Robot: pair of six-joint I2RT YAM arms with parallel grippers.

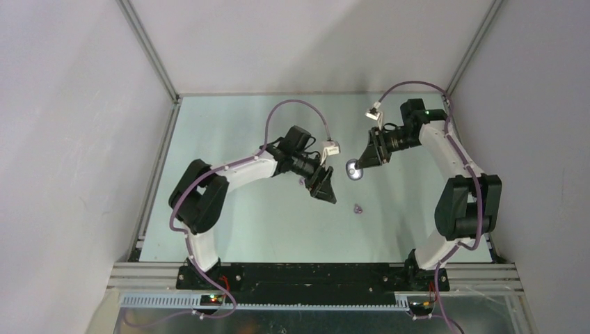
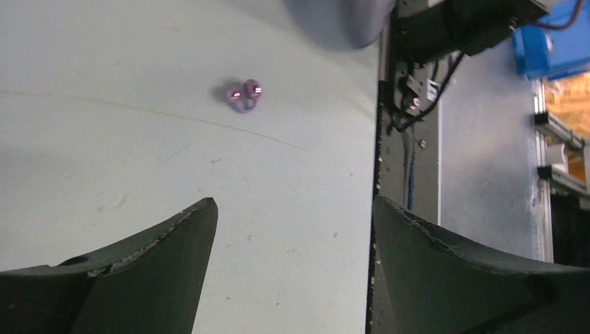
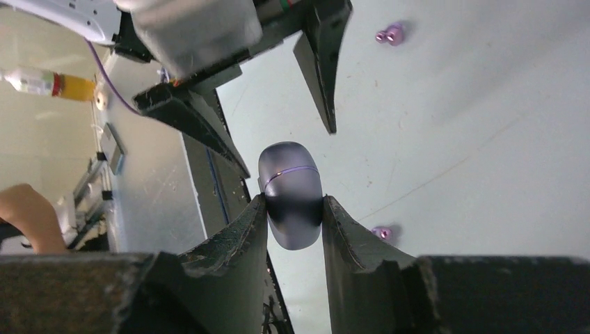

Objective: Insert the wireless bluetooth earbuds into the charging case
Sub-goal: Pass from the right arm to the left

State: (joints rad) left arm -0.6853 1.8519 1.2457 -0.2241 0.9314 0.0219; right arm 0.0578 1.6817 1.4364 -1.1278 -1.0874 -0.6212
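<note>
Over mid-table, right gripper (image 3: 293, 200) clamps charging case (image 3: 289, 163), fingers pinching its sides. Left gripper (image 2: 293, 202) hangs spread wide, empty, touching nothing. Two lilac earbuds (image 2: 243, 95) lie away from each other on table (image 2: 104, 139), apart from both grippers.

pale green table (image 1: 278, 233), grey walls (image 1: 69, 104)

Scuffed pale green tabletop (image 1: 236, 132), grey walls (image 1: 62, 104) round it, a blue box (image 2: 553, 43) past the edge, and an orange-banded bottle (image 3: 42, 82) off to the side.
</note>
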